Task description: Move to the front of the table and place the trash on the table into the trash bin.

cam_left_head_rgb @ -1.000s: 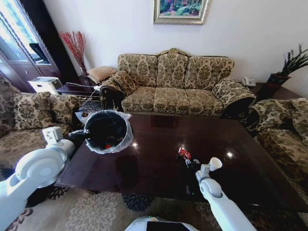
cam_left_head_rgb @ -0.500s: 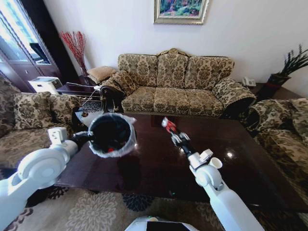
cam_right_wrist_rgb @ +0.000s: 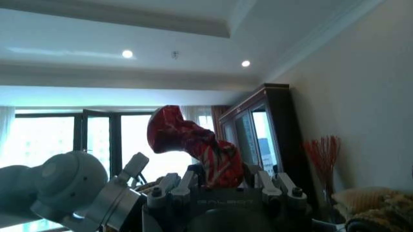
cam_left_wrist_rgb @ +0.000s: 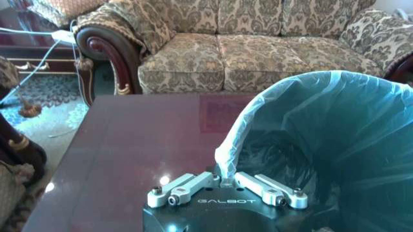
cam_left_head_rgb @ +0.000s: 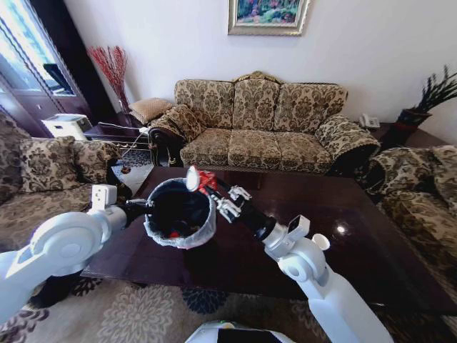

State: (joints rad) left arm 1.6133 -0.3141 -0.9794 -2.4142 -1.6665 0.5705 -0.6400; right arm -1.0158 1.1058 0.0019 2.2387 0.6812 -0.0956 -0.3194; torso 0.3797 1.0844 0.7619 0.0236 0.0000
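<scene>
Now, right pincer (cam_left_head_rgb: 211,187) clenching crumpled red can (cam_left_head_rgb: 206,179), left pincer (cam_left_wrist_rgb: 223,186) gripping bag-lined round bin (cam_left_head_rgb: 180,212).

Three-seat patterned sofa (cam_left_head_rgb: 260,125) against far wall, framed painting (cam_left_head_rgb: 268,16) above it. Matching armchair (cam_left_head_rgb: 43,175) at the robot's left, another patterned seat (cam_left_head_rgb: 421,189) at right. Red dried branches (cam_left_head_rgb: 113,71) in far left corner, near dark cabinet (cam_left_head_rgb: 36,78). White appliance (cam_left_head_rgb: 66,126) beside side table. Potted plant (cam_left_head_rgb: 428,96) and white telephone (cam_left_head_rgb: 368,121) on right side table. Floral rug (cam_left_head_rgb: 143,314) on floor. Ceiling spotlights (cam_right_wrist_rgb: 127,54) lit
</scene>
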